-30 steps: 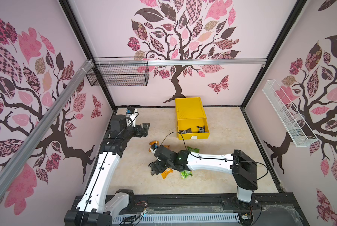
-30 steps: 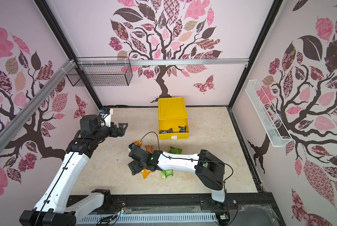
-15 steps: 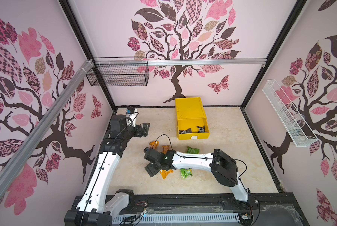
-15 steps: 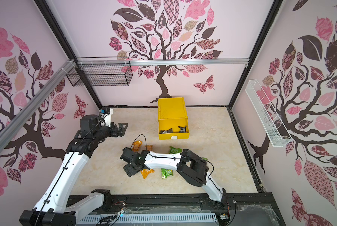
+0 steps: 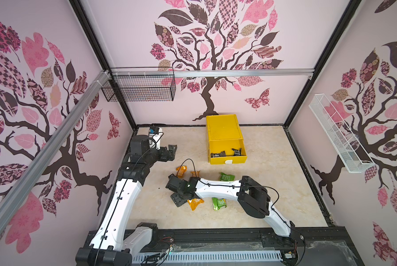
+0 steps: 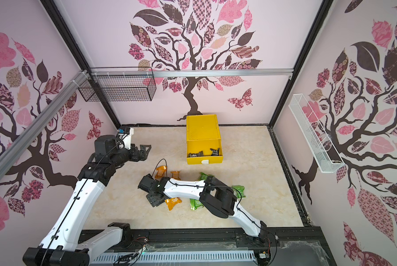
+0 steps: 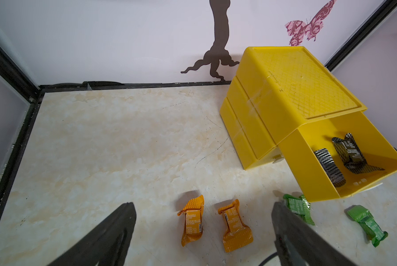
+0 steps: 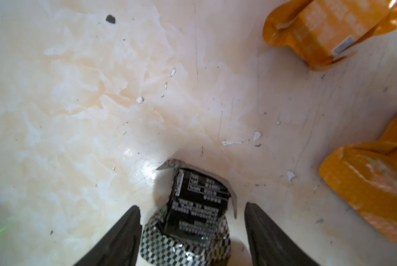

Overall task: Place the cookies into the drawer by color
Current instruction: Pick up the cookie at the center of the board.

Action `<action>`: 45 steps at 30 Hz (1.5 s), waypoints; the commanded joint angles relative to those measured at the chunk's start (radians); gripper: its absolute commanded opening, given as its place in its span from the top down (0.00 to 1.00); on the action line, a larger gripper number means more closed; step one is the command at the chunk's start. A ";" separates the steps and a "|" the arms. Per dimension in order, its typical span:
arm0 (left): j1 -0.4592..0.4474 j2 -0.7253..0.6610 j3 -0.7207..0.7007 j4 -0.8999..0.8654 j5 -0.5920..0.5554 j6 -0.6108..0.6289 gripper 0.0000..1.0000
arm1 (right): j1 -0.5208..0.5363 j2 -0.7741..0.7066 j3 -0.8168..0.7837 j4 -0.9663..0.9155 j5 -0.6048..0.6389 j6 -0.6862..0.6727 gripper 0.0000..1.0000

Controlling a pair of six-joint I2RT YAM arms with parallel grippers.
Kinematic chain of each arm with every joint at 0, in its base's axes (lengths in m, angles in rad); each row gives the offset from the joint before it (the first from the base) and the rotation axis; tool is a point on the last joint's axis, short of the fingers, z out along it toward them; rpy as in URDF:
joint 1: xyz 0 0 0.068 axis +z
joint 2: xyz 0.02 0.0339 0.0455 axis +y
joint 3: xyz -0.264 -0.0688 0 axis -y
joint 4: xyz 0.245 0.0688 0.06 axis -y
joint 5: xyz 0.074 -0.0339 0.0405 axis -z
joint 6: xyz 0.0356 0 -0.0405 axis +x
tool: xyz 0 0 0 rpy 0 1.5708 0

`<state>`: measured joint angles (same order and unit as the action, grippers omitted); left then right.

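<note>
Enclosed by pale pink walls (image 5: 135,34) bearing a dark-trunked tree decal (image 5: 208,101) with pink and patterned leaves, plus a butterfly (image 5: 257,100). Framed at the corners by black posts (image 5: 94,43); crossed by an aluminium rail (image 5: 239,72). Hung with a black wire basket (image 5: 139,87) on the back wall and a white wire basket (image 5: 338,135) on a side wall. Floored in cream marble-look sheet (image 5: 296,184), scuffed and flecked. Lit evenly.
</note>
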<state>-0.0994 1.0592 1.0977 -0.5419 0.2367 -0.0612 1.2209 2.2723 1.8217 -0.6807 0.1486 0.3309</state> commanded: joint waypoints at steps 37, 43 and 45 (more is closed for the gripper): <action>-0.051 -0.026 0.012 0.007 0.056 0.013 0.02 | -0.092 -0.388 -0.206 0.065 0.148 0.094 0.67; -0.048 -0.025 0.000 0.016 0.095 0.015 0.03 | -0.135 -0.530 -0.283 0.053 0.207 0.083 0.67; -0.045 -0.025 0.006 0.013 0.122 0.017 0.03 | -0.154 -0.575 -0.289 0.032 0.215 0.077 0.67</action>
<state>-0.1463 1.0485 1.1038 -0.5423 0.3061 -0.0532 1.0893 1.7882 1.5299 -0.6277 0.3161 0.4072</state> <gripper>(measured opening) 0.975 0.360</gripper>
